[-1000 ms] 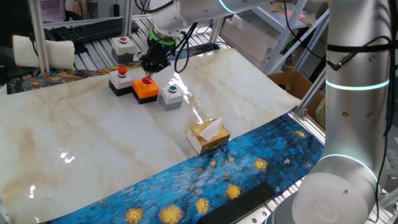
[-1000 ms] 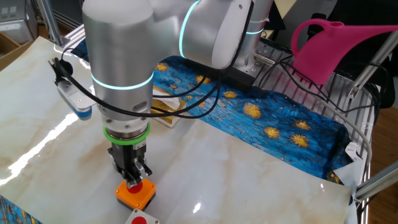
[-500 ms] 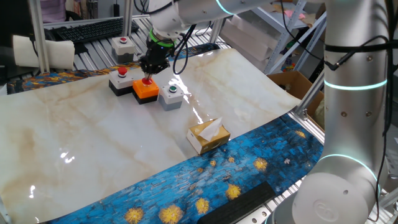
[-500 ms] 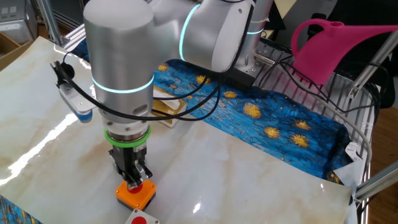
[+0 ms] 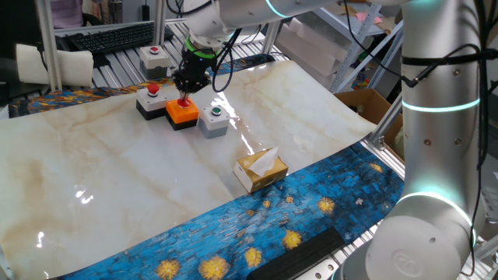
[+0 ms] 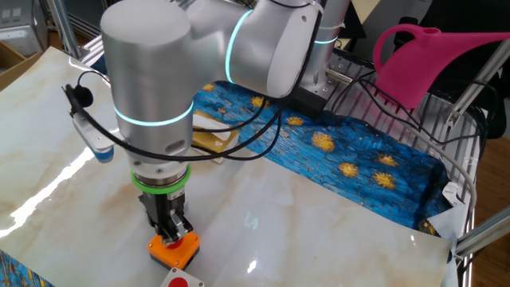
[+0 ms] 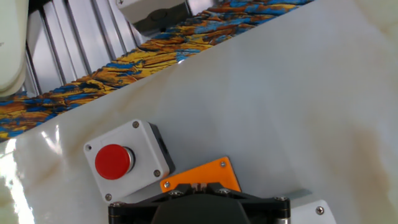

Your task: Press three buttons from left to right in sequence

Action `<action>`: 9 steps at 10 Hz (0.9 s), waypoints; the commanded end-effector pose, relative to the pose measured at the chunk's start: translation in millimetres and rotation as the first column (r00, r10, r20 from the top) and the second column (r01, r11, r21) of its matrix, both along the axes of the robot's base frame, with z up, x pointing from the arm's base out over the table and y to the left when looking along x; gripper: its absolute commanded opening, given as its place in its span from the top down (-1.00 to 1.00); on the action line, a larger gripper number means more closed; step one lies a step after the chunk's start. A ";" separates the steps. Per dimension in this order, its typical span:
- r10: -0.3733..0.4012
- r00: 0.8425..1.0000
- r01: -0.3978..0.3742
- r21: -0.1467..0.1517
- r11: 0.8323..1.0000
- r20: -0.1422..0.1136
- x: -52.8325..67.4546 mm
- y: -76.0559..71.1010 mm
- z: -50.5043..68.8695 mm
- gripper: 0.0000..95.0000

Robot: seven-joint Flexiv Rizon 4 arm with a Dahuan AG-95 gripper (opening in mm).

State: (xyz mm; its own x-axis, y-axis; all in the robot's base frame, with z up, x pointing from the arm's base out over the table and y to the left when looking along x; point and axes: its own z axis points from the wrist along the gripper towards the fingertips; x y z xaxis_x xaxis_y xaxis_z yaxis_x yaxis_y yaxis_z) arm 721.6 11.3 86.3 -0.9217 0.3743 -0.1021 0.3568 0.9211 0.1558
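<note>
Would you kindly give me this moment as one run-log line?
step: middle button | gripper: on orange box button | green-button box: untouched | tissue box: apart

Orange box [image 5: 183,113] with red button, grey box [image 5: 213,122] with green button, blue-and-yellow patterned cloth [image 5: 288,214], tan tissue box [image 5: 261,170]

The arm's gripper [image 6: 171,233] stands on the orange box [image 6: 173,249], its tip on the red button.

Premises: a robotics lab, evidenced by aluminium framing [image 5: 48,35], a keyboard [image 5: 109,35], wire rack [image 6: 414,119] and cardboard box [image 5: 366,105].
</note>
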 end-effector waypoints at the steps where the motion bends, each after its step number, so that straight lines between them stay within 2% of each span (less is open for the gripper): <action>1: -0.006 1.000 0.006 -0.002 1.000 -0.005 1.3 1.5 -15.2 1.00; 3: 0.017 1.000 -0.017 -0.028 0.999 -0.001 -0.6 1.5 -4.6 1.00; 4: 0.029 1.000 -0.029 -0.039 0.999 -0.003 -3.2 -0.4 8.8 1.00; 5: 0.047 0.998 -0.048 -0.036 0.998 -0.030 -6.7 -2.9 23.5 1.00; 6: 0.061 0.997 -0.062 -0.019 0.998 -0.052 -10.7 -5.1 37.4 1.00; 7: 0.067 0.996 -0.068 -0.018 0.998 -0.052 -14.4 -5.4 44.4 1.00; 9: 0.039 0.998 -0.040 -0.016 0.999 -0.056 -19.9 0.7 48.0 1.00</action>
State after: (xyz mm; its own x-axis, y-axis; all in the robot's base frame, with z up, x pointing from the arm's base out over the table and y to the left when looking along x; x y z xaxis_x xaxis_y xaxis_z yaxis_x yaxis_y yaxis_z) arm 699.9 10.3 133.7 -0.9493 0.3103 -0.0500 0.3031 0.9460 0.1153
